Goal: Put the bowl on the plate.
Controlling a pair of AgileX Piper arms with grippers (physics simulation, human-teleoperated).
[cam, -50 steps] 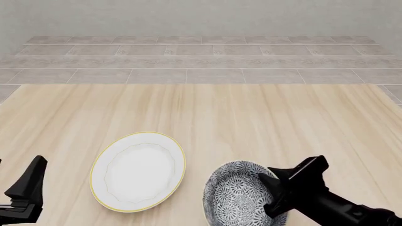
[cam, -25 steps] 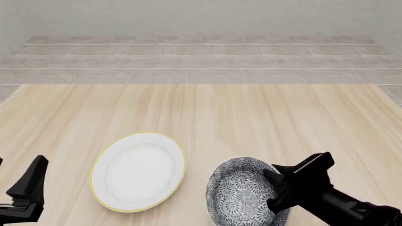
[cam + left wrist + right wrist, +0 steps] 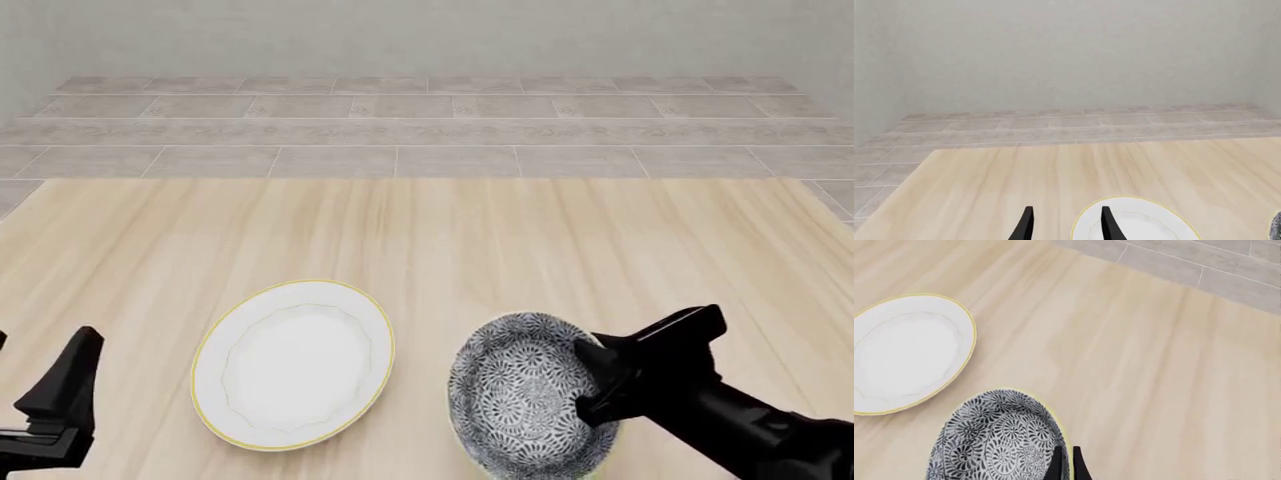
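Right gripper (image 3: 587,385): we see it pinched shut on the patterned bowl (image 3: 527,405) rim, tilting it for carrying.
Left gripper (image 3: 1066,225): fingers apart, empty, idle.
White plate (image 3: 294,362): bare, beside the bowl, awaiting it.

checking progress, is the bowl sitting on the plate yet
No, in the front view the bowl is beside the plate, apart from it, with the right gripper shut on its rim.

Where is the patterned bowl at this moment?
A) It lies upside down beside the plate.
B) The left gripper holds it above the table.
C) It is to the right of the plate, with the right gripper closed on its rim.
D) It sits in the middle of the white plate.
C: in the front view the bowl is right of the plate, apart from it, and the right gripper pinches its right rim, opening facing up.
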